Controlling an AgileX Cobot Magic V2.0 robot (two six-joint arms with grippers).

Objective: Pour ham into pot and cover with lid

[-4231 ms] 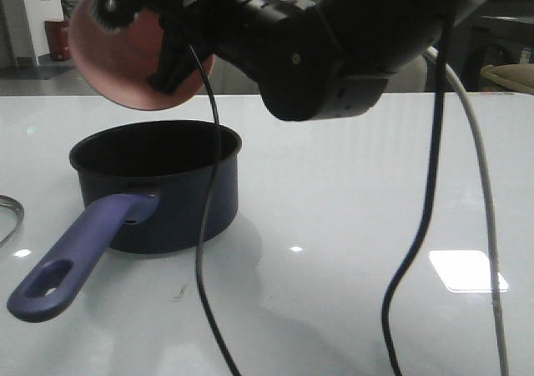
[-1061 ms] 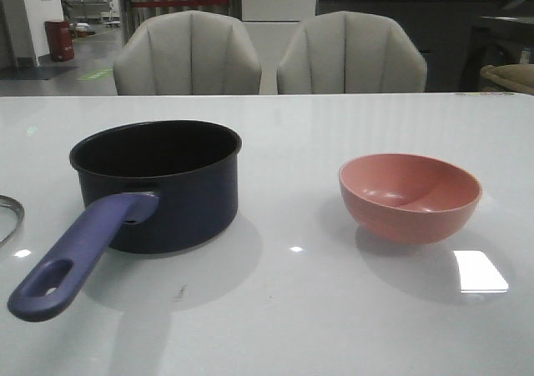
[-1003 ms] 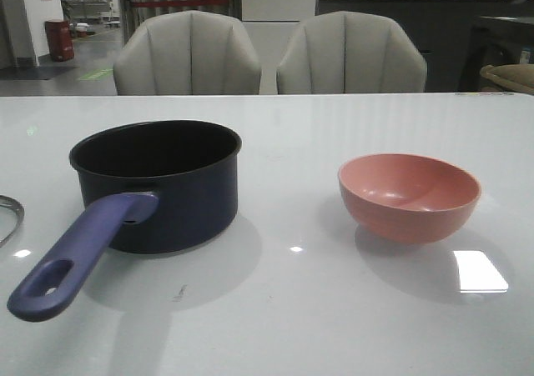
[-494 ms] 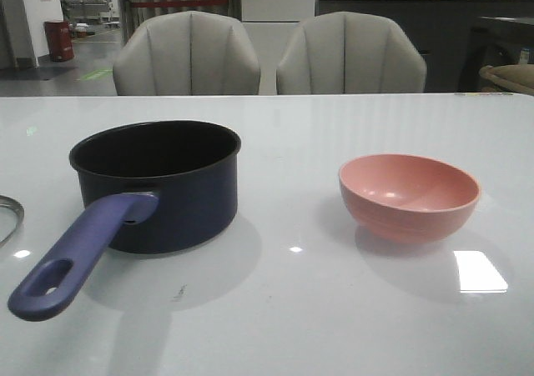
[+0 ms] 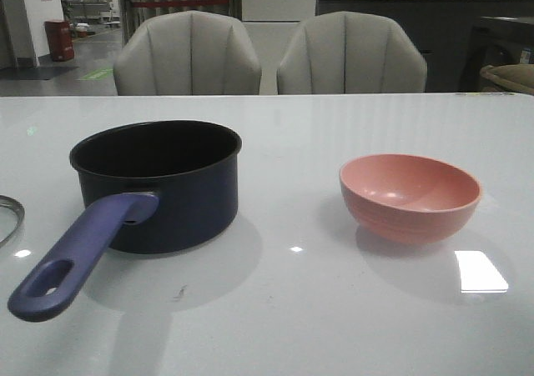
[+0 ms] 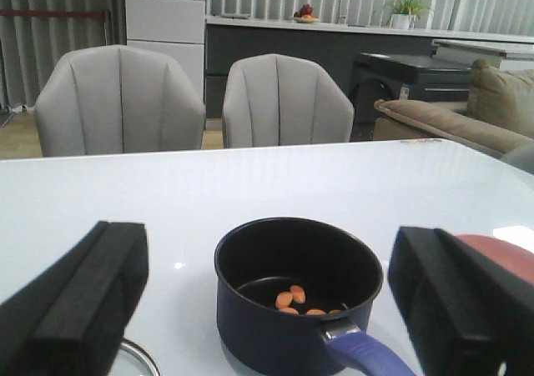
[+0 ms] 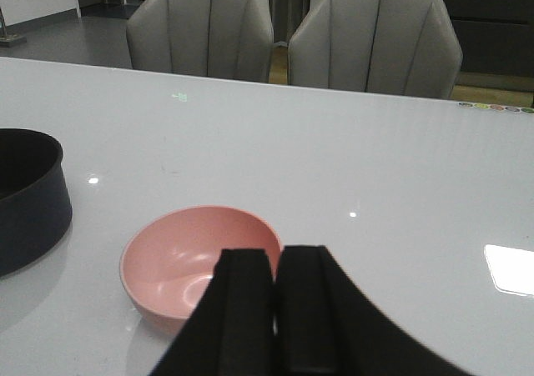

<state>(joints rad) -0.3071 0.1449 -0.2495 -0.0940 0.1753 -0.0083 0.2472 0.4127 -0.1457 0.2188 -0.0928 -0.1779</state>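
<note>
Ham (image 6: pixel 292 298): a few small orange-pink diced chunks lie on the black floor of the dark navy round saucepan (image 5: pixel 160 184), as your left wrist view shows. I judge the pouring step done; covering remains.

Your left end effector (image 6: pixel 267 297) has its black pads spread wide and holds nothing; the saucepan sits between them in its wrist view, some way ahead. Your right end effector (image 7: pixel 275 309) has its pads pressed together, empty, and hangs near the pale pink round bowl (image 7: pixel 200 259), which stands upright and empty on the white glossy tabletop (image 5: pixel 334 309), well apart from the saucepan.

Next move, in my judgement: fetch the round glass lid with the metal rim (image 5: pixel 8 218). Only an arc of its rim shows at the left edge of the front view, and again low in the left wrist view beside the pad. Its knob is out of sight, so you cannot yet confirm a grip point. The left arm is nearer.

Obstructions: the long purple-blue handle (image 5: pixel 75 255) juts toward you on the lid side; pass over it, not through it. Two grey upholstered chairs (image 5: pixel 267 55) stand behind the tabletop, clear of the work.
</note>
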